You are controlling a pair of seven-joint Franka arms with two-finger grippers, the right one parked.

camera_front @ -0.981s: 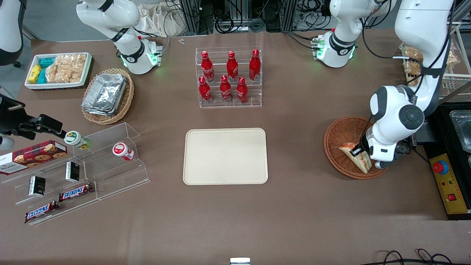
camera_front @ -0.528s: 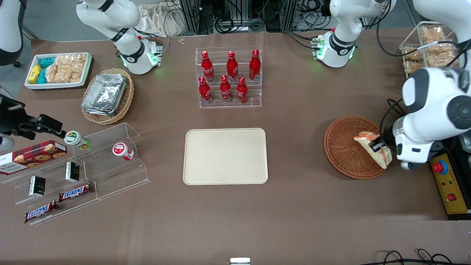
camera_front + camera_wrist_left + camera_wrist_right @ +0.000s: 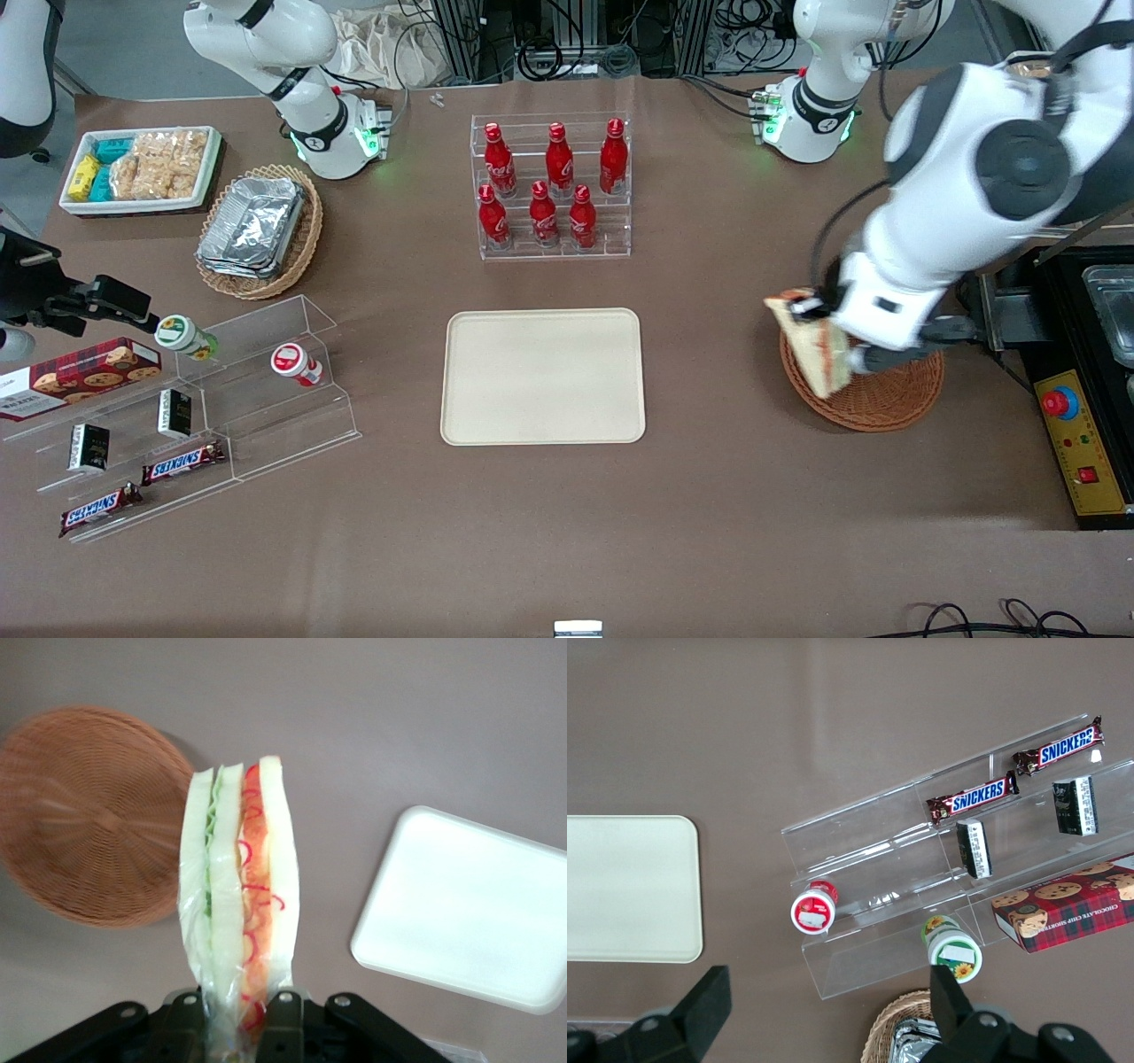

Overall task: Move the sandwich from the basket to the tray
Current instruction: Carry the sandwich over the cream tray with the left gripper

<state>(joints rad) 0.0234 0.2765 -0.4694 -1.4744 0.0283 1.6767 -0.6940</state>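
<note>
A brown table seen from the front. Reading across from the parked arm's end: a white bin of snack packets, a tan oval basket of foil trays, and clear acrylic shelves holding Snickers bars, small cups and a cookie box. Mid-table stands a clear rack of red cola bottles, and nearer the camera than the rack lies the tray, cream-beige, flat, with nothing on it. Toward the working arm's end sits the basket, round and reddish-brown, partly covered by the arm.

The left arm's tool hangs above the basket's rim on the tray's side, its fingers clamped on the sandwich. The wrapped wedge is lifted clear of the basket and is in the air, well apart from the tray.

Judged from this, the pickup is done; the carry across to the tray and the release are left.

The left wrist view shows what the front view cannot: the sandwich edge-on, with green and red filling layers between pale bread, pinched at its narrow end between the two black fingers. Below it the basket is bare and the tray is in sight. Both views show the gap between the basket and the tray.
</note>
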